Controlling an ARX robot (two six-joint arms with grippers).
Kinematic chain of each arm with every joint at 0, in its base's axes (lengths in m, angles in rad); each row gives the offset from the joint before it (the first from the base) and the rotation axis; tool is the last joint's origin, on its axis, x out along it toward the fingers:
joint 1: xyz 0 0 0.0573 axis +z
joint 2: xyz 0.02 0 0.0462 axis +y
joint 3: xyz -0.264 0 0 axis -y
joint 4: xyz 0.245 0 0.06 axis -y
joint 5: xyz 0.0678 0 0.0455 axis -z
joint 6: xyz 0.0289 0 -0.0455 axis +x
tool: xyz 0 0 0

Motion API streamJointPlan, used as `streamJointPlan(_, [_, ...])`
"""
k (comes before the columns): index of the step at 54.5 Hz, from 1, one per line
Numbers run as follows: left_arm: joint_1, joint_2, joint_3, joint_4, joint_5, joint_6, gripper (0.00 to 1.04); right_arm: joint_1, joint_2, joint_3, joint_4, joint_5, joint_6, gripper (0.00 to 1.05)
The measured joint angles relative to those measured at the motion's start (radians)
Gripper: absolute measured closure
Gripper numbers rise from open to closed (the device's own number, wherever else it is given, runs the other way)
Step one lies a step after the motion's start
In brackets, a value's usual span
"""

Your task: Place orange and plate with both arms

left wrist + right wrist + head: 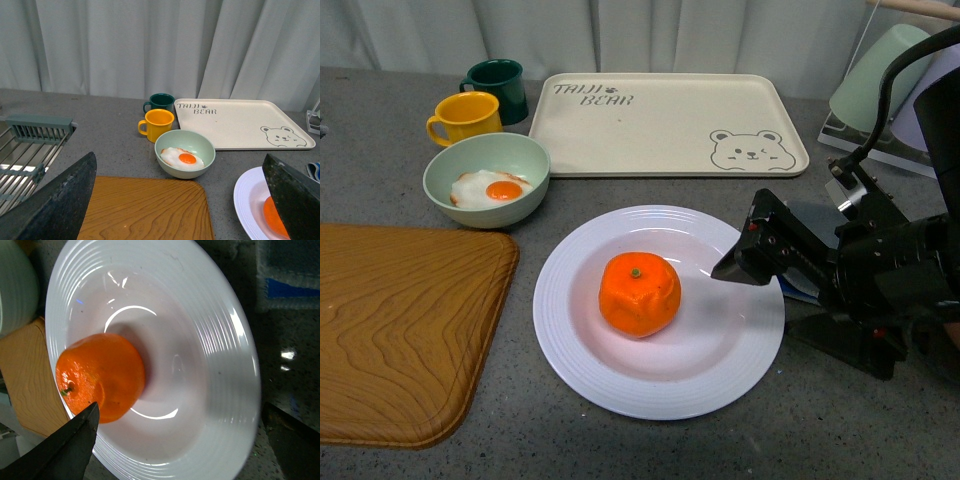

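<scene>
Orange [639,293] sits stem dot up in the well of the plate [570,312], which lies on the grey counter [880,420] just right of the wooden board [400,320]. Right gripper [740,262] is over the plate's right rim, apart from the fruit; its jaws are parted. Left gripper [178,157]: jaws spread wide and empty, facing the green bowl [200,170] with fried egg [182,157]

R arm [880,270] was matte black w/ blocky, angular links. Thin black cable [885,90] arced above it. Silver bracket [855,195] near wrist. Wedge finger [760,248] had tiny red dot. L fingers [55,200] were dark, speckled, wedge-shaped.
</scene>
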Motion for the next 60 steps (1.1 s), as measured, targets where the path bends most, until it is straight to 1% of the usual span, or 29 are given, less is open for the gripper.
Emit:
streamJointPlan(10, [0.0, 0.0, 0.0, 0.0, 0.0, 0.0, 0.07, -0.001, 0.08, 0.049, 0.011, -0.055, 0.101, 0.09])
streamJointPlan(25, [0.0, 0.0, 0.0, 0.0, 0.0, 0.0, 0.07, 0.001, 0.143, 0.115, -0.031, -0.062, 0.135, 0.11])
streamJointPlan(28, [0.0, 0.0, 0.0, 0.0, 0.0, 0.0, 0.07, 0.002, 0.153, 0.135, -0.06, -0.058, 0.137, 0.19])
streamJointPlan(29, [0.0, 0.0, 0.0, 0.0, 0.0, 0.0, 0.07, 0.002, 0.159, 0.147, -0.078, -0.057, 0.137, 0.25])
streamJointPlan(33, [0.0, 0.0, 0.0, 0.0, 0.0, 0.0, 0.07, 0.0, 0.175, 0.18, -0.134, -0.047, 0.135, 0.39])
streamJointPlan(35, [0.0, 0.0, 0.0, 0.0, 0.0, 0.0, 0.07, -0.002, 0.183, 0.201, -0.175, -0.04, 0.128, 0.48])
streamJointPlan(40, [0.0, 0.0, 0.0, 0.0, 0.0, 0.0, 0.07, -0.007, 0.195, 0.22, -0.224, -0.031, 0.118, 0.6])
streamJointPlan(43, [0.0, 0.0, 0.0, 0.0, 0.0, 0.0, 0.07, -0.011, 0.201, 0.229, -0.252, -0.023, 0.111, 0.71])
streamJointPlan(44, [0.0, 0.0, 0.0, 0.0, 0.0, 0.0, 0.07, -0.013, 0.202, 0.23, -0.26, -0.028, 0.105, 0.76])
streamJointPlan(47, [0.0, 0.0, 0.0, 0.0, 0.0, 0.0, 0.07, -0.014, 0.201, 0.23, -0.261, -0.053, 0.095, 0.84])
streamJointPlan(49, [0.0, 0.0, 0.0, 0.0, 0.0, 0.0, 0.07, -0.014, 0.196, 0.231, -0.255, -0.07, 0.089, 0.89])
streamJointPlan(51, [0.0, 0.0, 0.0, 0.0, 0.0, 0.0, 0.07, -0.014, 0.19, 0.231, -0.246, -0.08, 0.088, 0.92])
streamJointPlan(60, [0.0, 0.0, 0.0, 0.0, 0.0, 0.0, 0.07, -0.014, 0.164, 0.213, -0.2, -0.1, 0.082, 0.97])
